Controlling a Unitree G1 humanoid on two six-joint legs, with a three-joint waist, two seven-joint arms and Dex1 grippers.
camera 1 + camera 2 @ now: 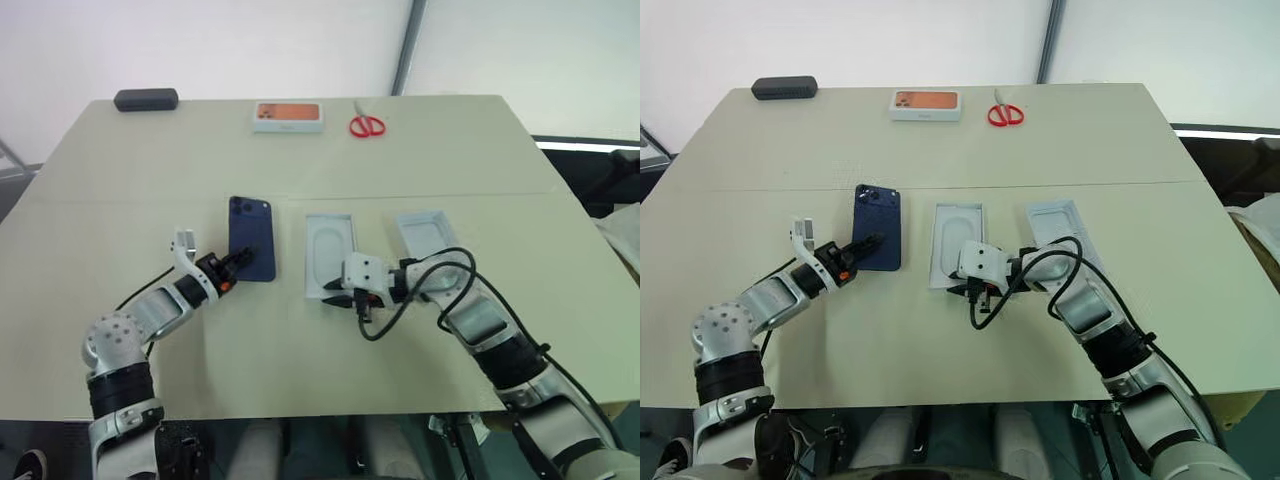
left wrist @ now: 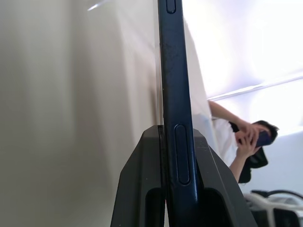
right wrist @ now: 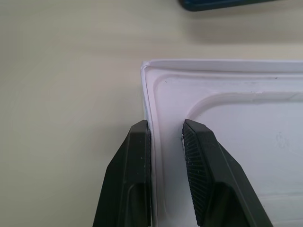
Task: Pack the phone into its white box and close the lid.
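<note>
Right now one phone [image 1: 252, 238], dark blue, is on the left side of the one pale table [image 1: 150, 170]. Its shiny back faces up, and its square camera bump is at the far left corner. The left gripper [image 1: 232, 268] is clamped on the long left side of the phone. In the left wrist view the thin edge of the phone runs straight up between the two black fingers [image 2: 137, 189], which press on both of its flat sides. It is hard to tell if the phone touches the table or is a bit above it.

Just to the right of the phone lies one white box [image 1: 330, 250], open side up. It is long and shallow, with a rounded dip in its white inside. The phone and the box are near each other but do not touch.

The right gripper [image 1: 335, 298] is at the near left corner of the white box, at its wall. It cannot be told if this gripper is squeezing the wall or is just around it.

One lid [image 1: 425, 232] lies to the right of the box, open side up, turned a little.

At the far edge of the table are three more things: one black case [image 1: 146, 99] on the left, one white box with an orange top [image 1: 288, 116] in the middle, and one pair of red scissors [image 1: 367, 125] beside it.

One person [image 2: 241, 137] shows far off in the left wrist view.
</note>
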